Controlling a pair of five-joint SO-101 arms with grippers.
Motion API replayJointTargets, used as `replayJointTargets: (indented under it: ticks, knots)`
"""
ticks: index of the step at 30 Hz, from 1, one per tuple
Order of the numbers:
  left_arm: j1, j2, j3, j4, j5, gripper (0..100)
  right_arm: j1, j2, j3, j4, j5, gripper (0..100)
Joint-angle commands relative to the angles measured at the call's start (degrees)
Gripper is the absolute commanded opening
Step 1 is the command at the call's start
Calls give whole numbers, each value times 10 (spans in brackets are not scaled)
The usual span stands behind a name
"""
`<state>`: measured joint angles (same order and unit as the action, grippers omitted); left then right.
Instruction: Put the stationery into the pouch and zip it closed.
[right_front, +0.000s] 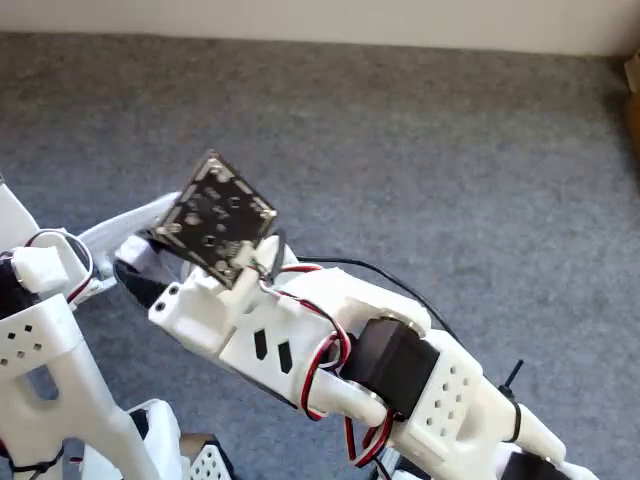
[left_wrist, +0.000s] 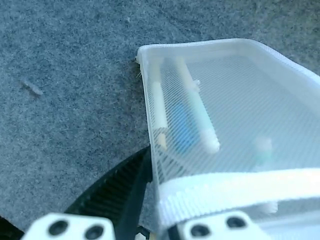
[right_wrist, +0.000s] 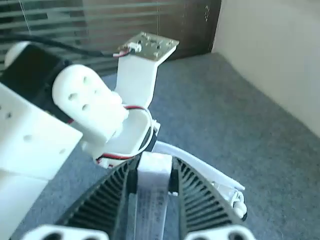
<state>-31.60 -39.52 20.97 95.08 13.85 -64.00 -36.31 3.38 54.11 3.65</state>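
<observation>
The translucent mesh pouch (left_wrist: 245, 95) lies on the grey carpet with stationery inside: a white pen (left_wrist: 158, 105), a blue one (left_wrist: 182, 127) and a pale green marker (left_wrist: 200, 117). My left gripper (left_wrist: 159, 200) is shut on the pouch's white zipper band (left_wrist: 235, 187), and its black finger (left_wrist: 117, 195) rests beside the pouch wall. My right gripper (right_wrist: 152, 172) is shut on a narrow whitish box, with black ribbed fingers (right_wrist: 112, 192) on both sides. In the high view a white edge of the pouch (right_front: 128, 222) shows under an arm (right_front: 300, 330).
Grey carpet (right_front: 450, 150) covers the surface, open toward the far side and the right. A wall (right_wrist: 270, 55) rises beyond it. The other arm (right_wrist: 85, 107) with its camera board (right_wrist: 147, 45) sits close in front of my right gripper. A second arm (right_front: 45, 350) stands at the near left.
</observation>
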Motion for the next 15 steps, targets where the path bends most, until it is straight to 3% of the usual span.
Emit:
replayJointTargets:
  ticks: [1,9,15]
  knots:
    - [10,11,-5,-10,8,7,11,-45,45,-109,-6,5]
    - [10,11,-5,-10,8,7,11,-73,214,-353,-4,5]
    - [10,11,-5,-9,8,7,11,-68,277,-444,-4,5]
